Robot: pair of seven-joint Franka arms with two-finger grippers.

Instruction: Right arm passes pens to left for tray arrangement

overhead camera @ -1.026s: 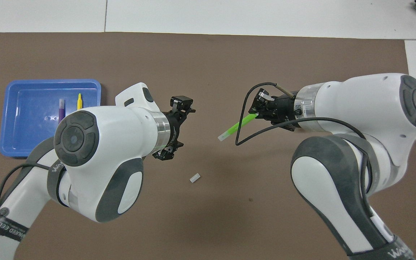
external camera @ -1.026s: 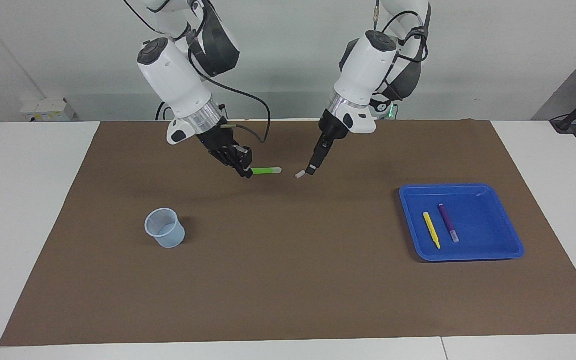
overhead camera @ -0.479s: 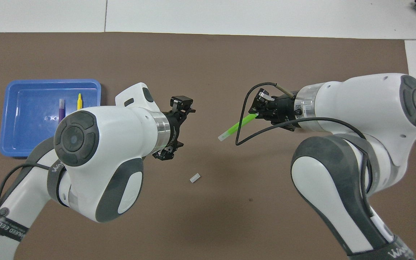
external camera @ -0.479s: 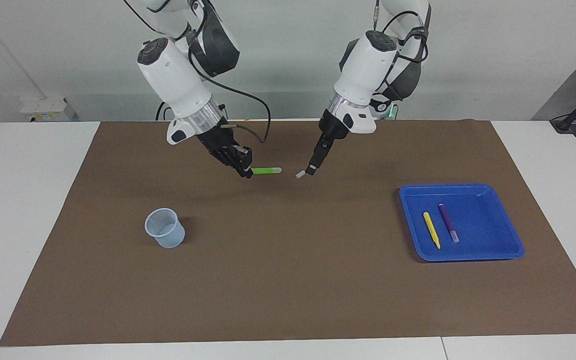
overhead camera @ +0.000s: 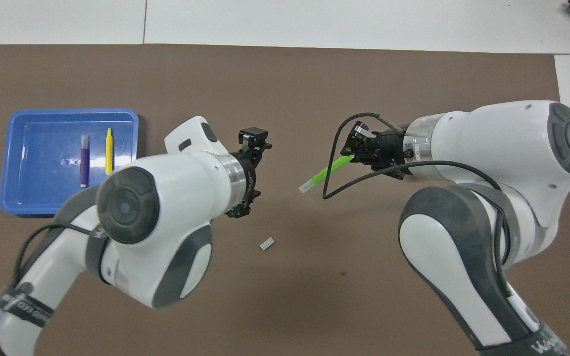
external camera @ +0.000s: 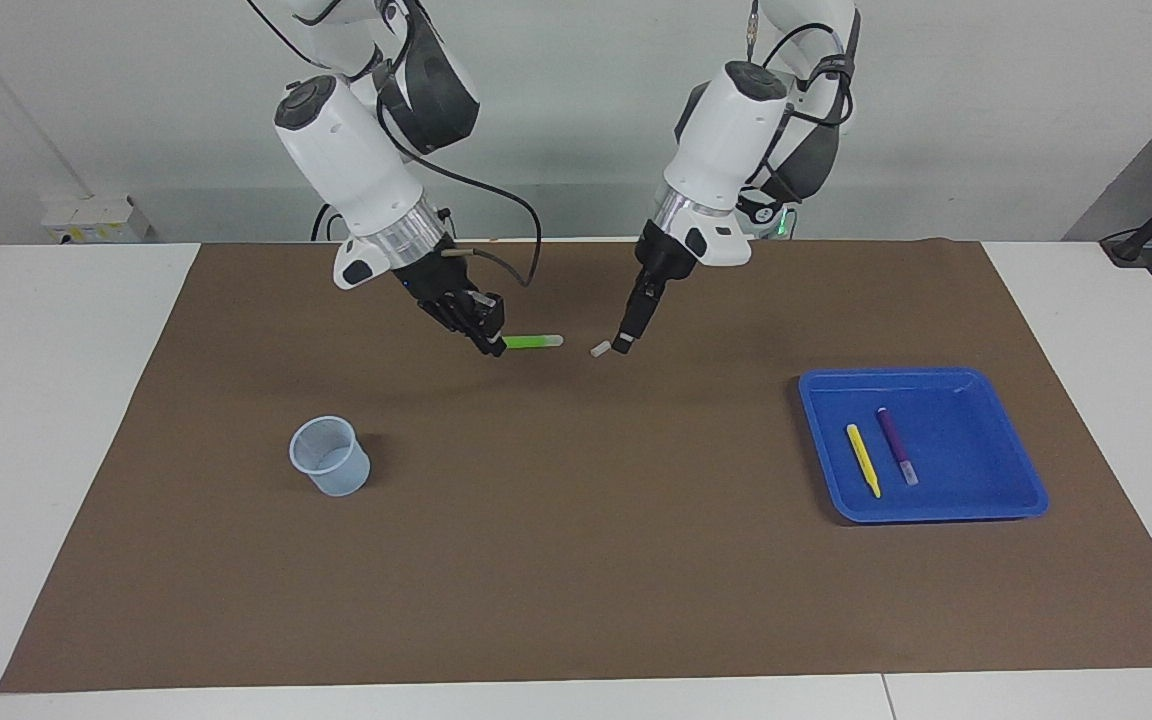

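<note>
Facing view: the right claw (external camera: 492,343) is hanging over the brown mat (external camera: 576,560) on the worktop (external camera: 36,420), pinching the green pen (external camera: 533,341) by one end; the pen is lying roughly level in the air, its whitish tip pointing toward the left claw (external camera: 624,341). The left claw is hanging well above the mat, appearing close to a small white stub (external camera: 598,350); its fingers are seen edge-on here. The blue tray (external camera: 1021,490) is sitting toward the left arm's end, with the yellow pen (external camera: 863,459) and purple pen (external camera: 896,445) lying side by side in it, apart. A translucent cup (external camera: 330,456) is standing upright toward the right arm's end.

Overhead view: the left claw (overhead camera: 250,173) is showing its fingers spread wide, holding nothing. The right claw (overhead camera: 356,151) is gripping the green pen (overhead camera: 325,172), whose free tip is pointing at the gap between the two claws. The stub (overhead camera: 267,243) is lying on the mat (overhead camera: 285,79). The tray (overhead camera: 42,118) is holding the yellow pen (overhead camera: 109,151) and purple pen (overhead camera: 84,161).
</note>
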